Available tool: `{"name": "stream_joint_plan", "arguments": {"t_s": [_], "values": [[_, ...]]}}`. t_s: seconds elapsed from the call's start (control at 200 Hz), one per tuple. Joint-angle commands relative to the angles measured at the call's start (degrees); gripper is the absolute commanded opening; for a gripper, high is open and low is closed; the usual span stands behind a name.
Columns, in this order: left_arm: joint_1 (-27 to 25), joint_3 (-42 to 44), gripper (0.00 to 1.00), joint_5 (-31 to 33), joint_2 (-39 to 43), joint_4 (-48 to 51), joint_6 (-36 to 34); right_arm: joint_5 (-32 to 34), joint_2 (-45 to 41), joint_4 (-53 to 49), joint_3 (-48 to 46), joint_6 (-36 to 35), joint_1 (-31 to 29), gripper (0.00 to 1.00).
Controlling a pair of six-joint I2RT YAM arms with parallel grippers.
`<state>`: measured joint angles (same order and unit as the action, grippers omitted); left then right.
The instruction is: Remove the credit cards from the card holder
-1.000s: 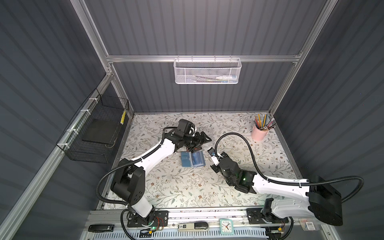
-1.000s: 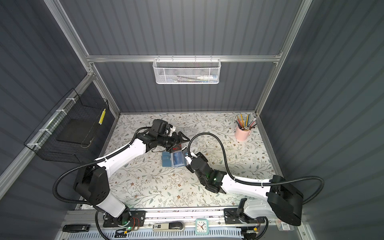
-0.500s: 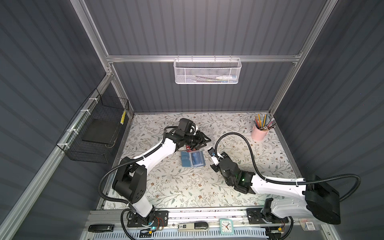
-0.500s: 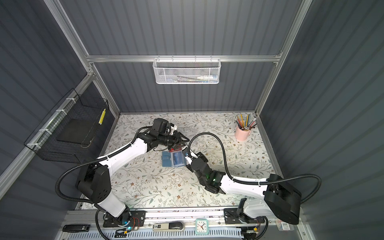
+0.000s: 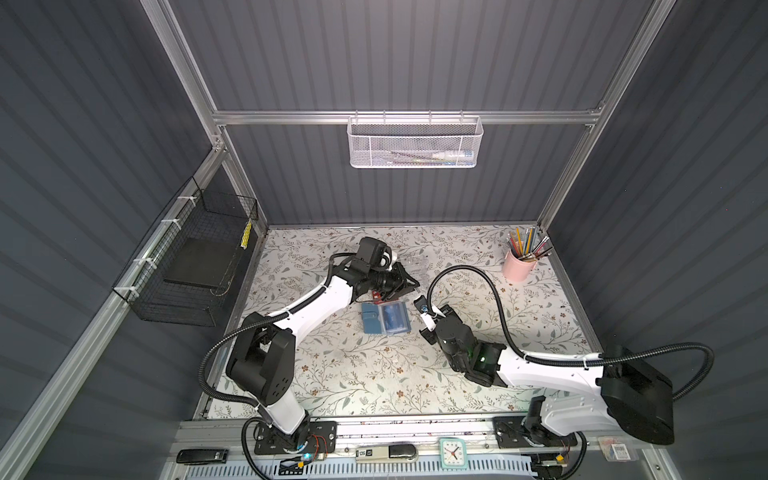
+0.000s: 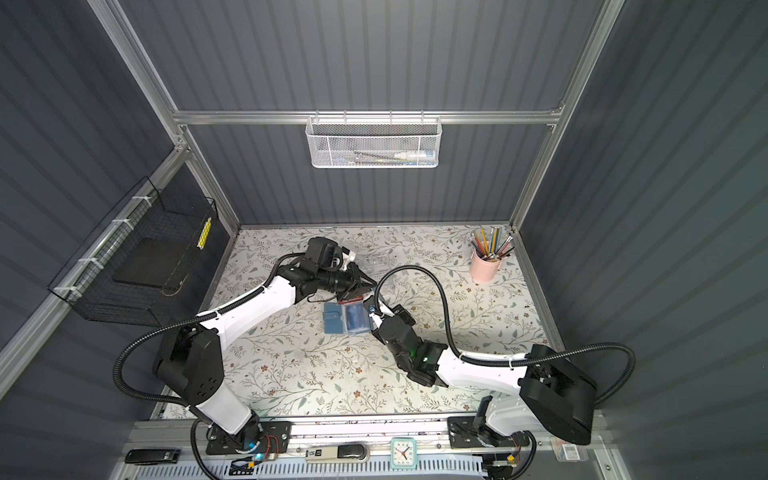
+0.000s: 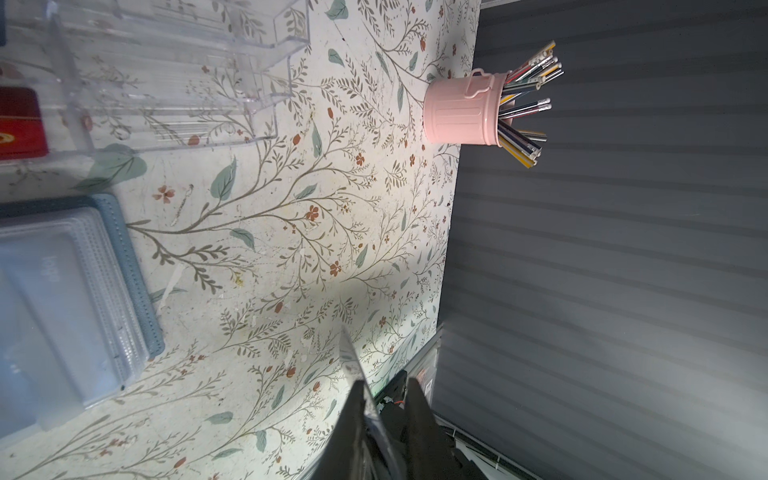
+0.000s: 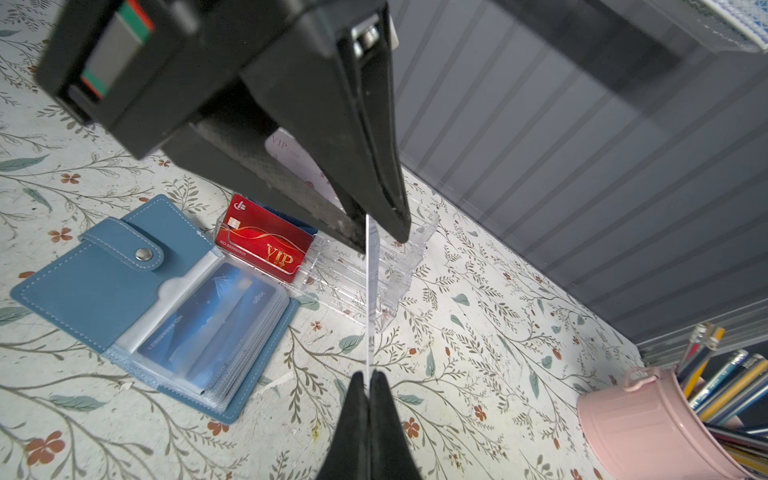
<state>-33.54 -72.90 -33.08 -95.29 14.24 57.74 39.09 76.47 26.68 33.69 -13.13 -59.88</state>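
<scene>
- In both top views the card holder (image 5: 372, 323) lay open and flat near the centre of the floral table (image 5: 332, 374). The two grippers met just to its upper right.
- The right gripper (image 8: 368, 376) was clenched on one end of the held card (image 8: 368, 299), which showed edge-on as a thin pale line. Its face could not be read, so I judged rather than saw that it was one of the credit cards.
- The left gripper (image 8: 378, 241) had its jaws set narrowly around the card's other end. The left wrist view showed the card against one finger (image 7: 353, 419) with a gap to the other. Whether it truly pinched the card could not be told.
- More credit cards (image 8: 208, 316) sat in the holder's see-through sleeves, on its right half in the top views. The uppermost was bright blue.
- A card would likely be light, thin, stiff but springy, and slick. It is best taken flat between the pads along a short edge. A corner pinch could let it pivot, and it could drop if one grip opened before the other was sure.
- The holder looked soft and light, so it would probably slide or lift as a card was drawn. Pinning its leather half while pulling from a sleeve's open edge seemed wise.
- The clear acrylic box (image 8: 399, 257) stood just beyond the holder. It held the red VIP card (image 8: 266, 245) and a pink-white card (image 8: 291, 156).
- The pink pencil cup (image 5: 515, 266) stood well apart, at the table's upper right in the top views.
</scene>
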Motion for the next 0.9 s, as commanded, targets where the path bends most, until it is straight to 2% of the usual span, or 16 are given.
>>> {"name": "stream_joint_plan", "arguments": {"t_s": [0.0,0.28,0.35,0.485,0.65,0.895], "values": [[0.2,-0.1,0.15,-1.5,-1.0,1.4,-1.7,1.1,0.7,1.7,-0.2,-0.2,0.2,0.00],[0.2,-0.5,0.04,-2.0,-1.7,2.7,-3.5,1.6,0.6,1.8,-0.3,0.1,0.2,0.02],[0.2,-0.2,0.00,-2.0,-1.7,2.8,-3.8,1.6,0.6,1.7,-0.3,0.4,0.3,0.06],[0.3,-0.3,0.00,-2.1,-2.0,3.2,-4.6,1.3,0.4,1.5,-0.3,0.8,0.3,0.13],[0.2,-1.6,0.00,-1.9,-3.0,5.6,-7.2,1.1,0.0,1.2,-0.3,1.0,0.3,0.26],[0.2,-6.7,0.00,1.3,-5.4,13.2,-16.1,0.6,-5.6,-2.5,-1.3,2.5,0.4,0.45]]}}
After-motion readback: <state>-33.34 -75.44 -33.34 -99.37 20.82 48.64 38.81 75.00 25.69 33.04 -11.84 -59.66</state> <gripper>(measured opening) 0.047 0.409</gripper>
